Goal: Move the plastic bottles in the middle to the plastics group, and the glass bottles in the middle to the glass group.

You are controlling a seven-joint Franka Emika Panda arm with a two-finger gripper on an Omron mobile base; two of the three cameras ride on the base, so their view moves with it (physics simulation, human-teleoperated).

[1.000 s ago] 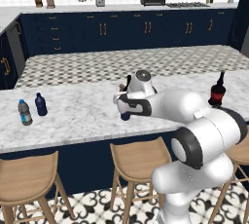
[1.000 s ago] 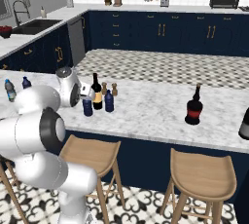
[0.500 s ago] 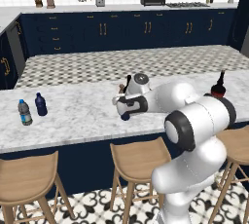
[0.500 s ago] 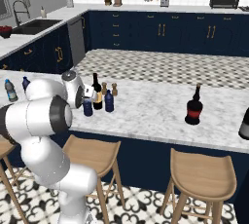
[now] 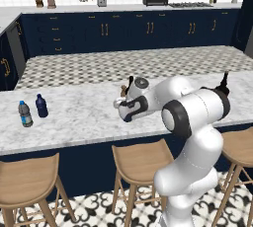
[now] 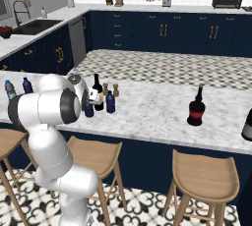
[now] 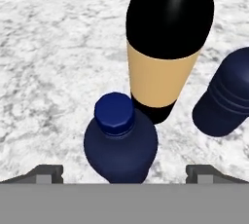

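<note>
Counter (image 7: 53, 62) of marble carries the cluster. Wine bottle (image 7: 165, 47) stands at 12 o'clock, second navy bottle (image 7: 226, 99) at 2 o'clock. Nearest navy bottle (image 7: 120, 142) sits between the spread-apart tips of the gripper (image 7: 124, 172), untouched.

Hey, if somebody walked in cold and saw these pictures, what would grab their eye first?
Probably the open gripper poised over a small navy bottle in the hand view, one finger to each side of it. Right behind it stands the tall dark wine bottle with its tan label. Far to the left on the marble counter, the clear water bottle waits.
</note>
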